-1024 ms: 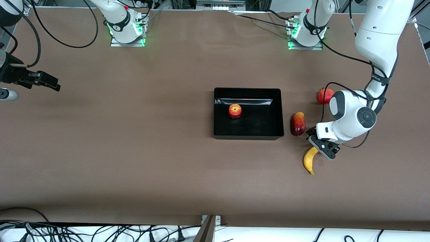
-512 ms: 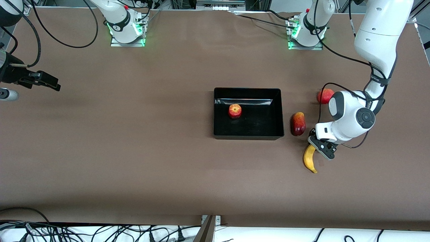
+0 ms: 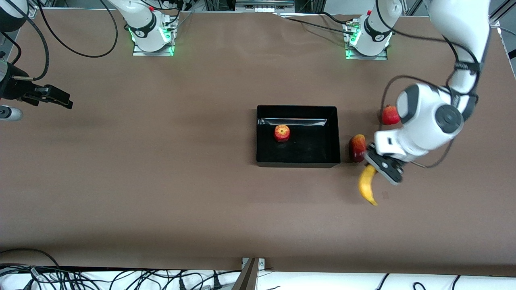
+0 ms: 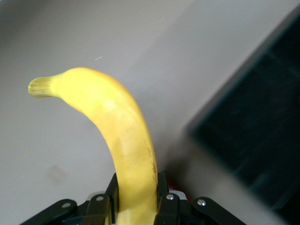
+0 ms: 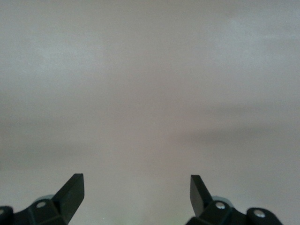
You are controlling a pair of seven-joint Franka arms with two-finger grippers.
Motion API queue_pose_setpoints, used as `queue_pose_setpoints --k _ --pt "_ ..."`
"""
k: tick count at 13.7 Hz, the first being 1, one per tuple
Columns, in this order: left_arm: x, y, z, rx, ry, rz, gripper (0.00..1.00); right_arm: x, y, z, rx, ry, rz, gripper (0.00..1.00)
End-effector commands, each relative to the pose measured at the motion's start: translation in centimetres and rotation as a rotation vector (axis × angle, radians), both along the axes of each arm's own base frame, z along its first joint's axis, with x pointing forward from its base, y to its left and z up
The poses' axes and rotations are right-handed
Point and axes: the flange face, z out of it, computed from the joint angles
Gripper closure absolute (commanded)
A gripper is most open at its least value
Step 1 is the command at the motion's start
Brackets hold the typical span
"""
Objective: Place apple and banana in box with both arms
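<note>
Half done — apple (image 3: 281,133) already in box (image 3: 333,133). Banana (image 3: 366,185) clamped at one end in left gripper (image 3: 379,169), lifted beside box, not yet delivered. Right gripper (image 5: 136,192) spread open, idle over bare table (image 3: 161,161).

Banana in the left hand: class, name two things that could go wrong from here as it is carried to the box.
1. The left hand pinches the banana at one end, so the long free part may swing or slip out.
2. The dark red-and-orange fruit lies between the banana and the box; a low carry might knock it.
3. The apple already lies in the box, so a drop there could bump it.
</note>
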Motion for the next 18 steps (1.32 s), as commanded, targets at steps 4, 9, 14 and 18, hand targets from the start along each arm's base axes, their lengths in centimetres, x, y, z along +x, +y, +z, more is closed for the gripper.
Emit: queue_pose_setpoints --k 4,9,14,18 --pt "-8.4 -11.5 -2.3 0.052 0.150 0.067 1.00 0.1 -0.1 0.4 0.007 0.007 0.007 0.00" --pt "-11.1 -13.8 -5.5 0.081 0.194 0.018 1.00 0.1 -0.2 0.3 0.007 0.009 0.006 0.00" --pt "-11.7 -14.7 -9.7 0.072 0.163 0.009 1.00 0.1 -0.3 0.3 0.007 0.009 0.004 0.00" --pt "-11.9 -15.7 -11.0 0.066 0.147 0.000 0.48 0.1 -0.2 0.3 0.007 0.009 0.006 0.00"
